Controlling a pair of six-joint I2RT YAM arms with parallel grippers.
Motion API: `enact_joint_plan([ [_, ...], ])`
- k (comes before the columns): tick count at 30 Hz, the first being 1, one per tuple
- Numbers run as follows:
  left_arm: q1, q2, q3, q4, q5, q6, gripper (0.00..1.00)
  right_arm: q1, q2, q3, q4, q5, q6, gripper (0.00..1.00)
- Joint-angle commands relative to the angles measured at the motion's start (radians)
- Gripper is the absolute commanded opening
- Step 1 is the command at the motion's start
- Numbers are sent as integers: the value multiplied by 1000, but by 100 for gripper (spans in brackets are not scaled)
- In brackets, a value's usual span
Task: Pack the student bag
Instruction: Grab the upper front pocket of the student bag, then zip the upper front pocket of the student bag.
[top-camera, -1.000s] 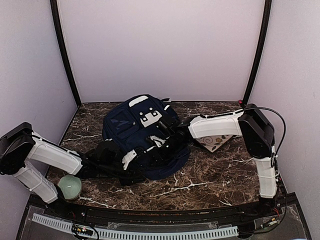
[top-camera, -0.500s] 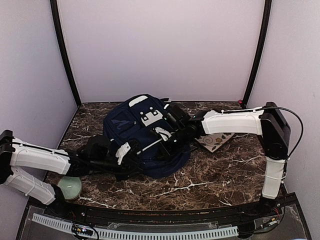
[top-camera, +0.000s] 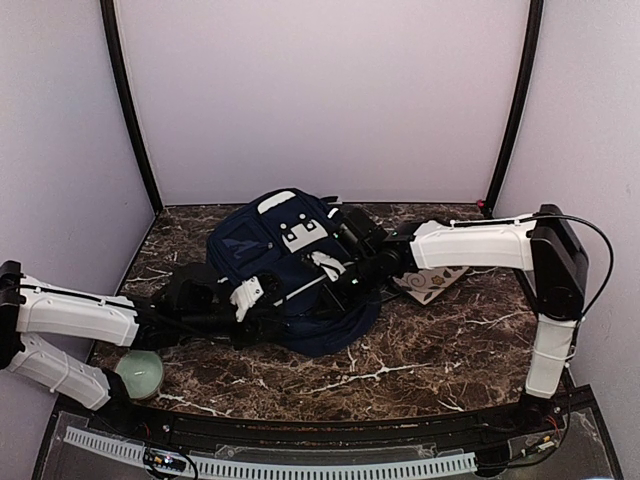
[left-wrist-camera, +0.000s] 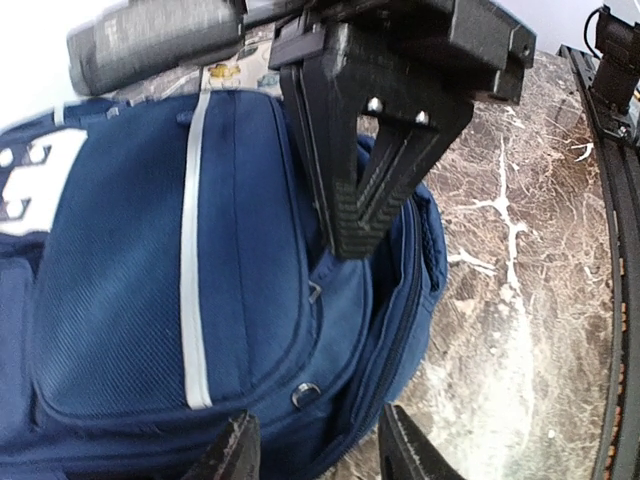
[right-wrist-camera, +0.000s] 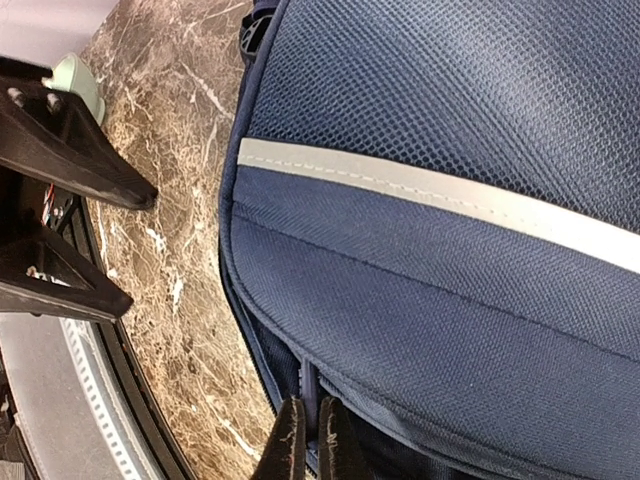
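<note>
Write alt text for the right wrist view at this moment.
Close-up of the grey-striped navy student bag filling most of the frame, with the right claw pinched shut at the seam along its lower edge. At left, over the brown marbled table, the two black fingers of the left claw stand apart.

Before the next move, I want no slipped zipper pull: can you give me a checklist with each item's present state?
1. Right gripper shut at the student bag's zipper seam: ok.
2. Zipper pull truly pinched: cannot tell.
3. Left gripper clamping the bag's edge: not ok, fingers apart.
4. Compartment open for packing: not ok, no opening shows.
5. Pale green cup clear of the bag: ok.
</note>
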Motion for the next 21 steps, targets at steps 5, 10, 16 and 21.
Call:
enact_joint_plan([
  [5,-9,116,120,59,37,207,42,-23,-78,-51,113,-27,-9,0],
  [10,-14,181,172,21,32,255,42,-29,-88,-54,116,-32,-9,0],
  [16,-17,222,181,-1,-6,284,34,-35,-95,-70,126,-35,-8,0],
  [21,-17,236,194,-28,-42,313,32,-39,-99,-75,127,-34,-6,0],
])
